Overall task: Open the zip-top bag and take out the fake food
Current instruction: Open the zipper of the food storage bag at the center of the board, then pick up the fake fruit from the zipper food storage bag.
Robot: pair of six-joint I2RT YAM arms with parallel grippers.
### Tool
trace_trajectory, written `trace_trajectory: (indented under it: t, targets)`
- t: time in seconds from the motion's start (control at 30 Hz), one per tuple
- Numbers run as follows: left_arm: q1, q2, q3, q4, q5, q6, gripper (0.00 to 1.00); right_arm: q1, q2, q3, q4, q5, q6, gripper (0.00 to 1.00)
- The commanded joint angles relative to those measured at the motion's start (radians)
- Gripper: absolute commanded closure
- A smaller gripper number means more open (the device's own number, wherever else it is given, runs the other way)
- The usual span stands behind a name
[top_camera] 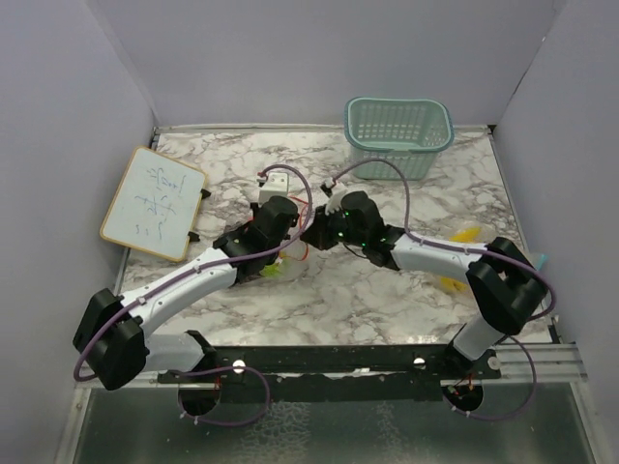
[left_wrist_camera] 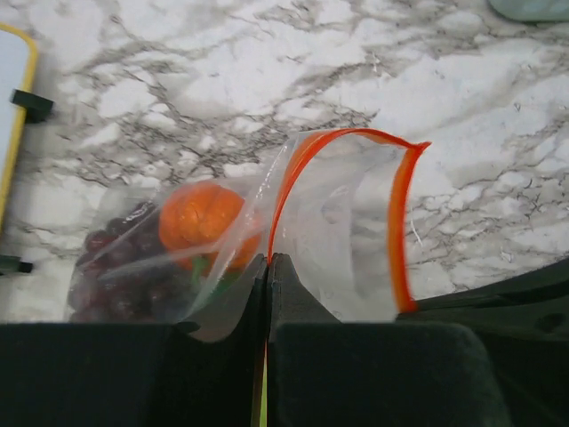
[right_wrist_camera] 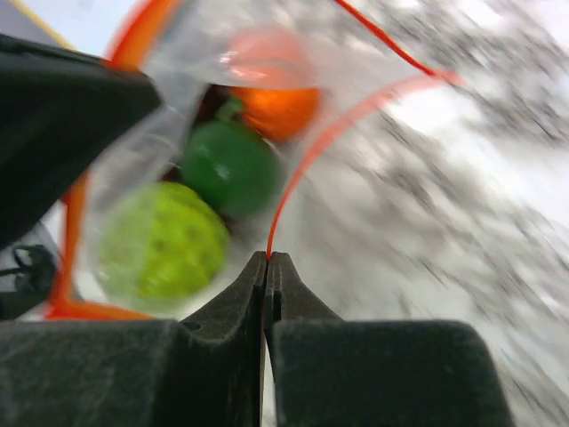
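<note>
We identify two arms of the same build. The left arm (top_camera: 189, 282) and the right arm (top_camera: 435, 259) each have smooth white link shells between bulky black joint housings (top_camera: 114, 340) with rounded corners. A lilac cable (top_camera: 406, 205) runs along the outside of each arm in loose loops, from base to wrist. We see small green lights (top_camera: 338, 207) on the right arm's wrist block. Both bases are fixed to a black perforated rail (top_camera: 329, 360). The left gripper (left_wrist_camera: 268, 261) and the right gripper (right_wrist_camera: 267, 258) have matte black fingers (left_wrist_camera: 373, 374), broad and blocky at the root and tapering to thin wedge tips.
</note>
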Motion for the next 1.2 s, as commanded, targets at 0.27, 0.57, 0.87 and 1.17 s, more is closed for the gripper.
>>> trace_trajectory:
  t: [0.27, 0.57, 0.87, 1.17]
  targets:
    - [-0.038, 0.148, -0.028, 0.266, 0.186, -0.107, 1.00, -0.136, -0.284, -0.293, -0.140, 0.112, -0.029, 0.98]
    - [-0.070, 0.209, 0.013, 0.262, 0.166, -0.099, 1.00, -0.135, -0.375, -0.218, -0.296, 0.076, -0.088, 0.65]
    - [-0.076, 0.177, 0.005, 0.262, 0.179, -0.105, 1.00, -0.135, -0.370, -0.212, -0.173, 0.026, -0.040, 0.90]
    - [-0.142, 0.124, 0.045, 0.228, 0.163, -0.108, 1.00, -0.135, -0.144, -0.232, 0.097, -0.108, 0.061, 0.98]
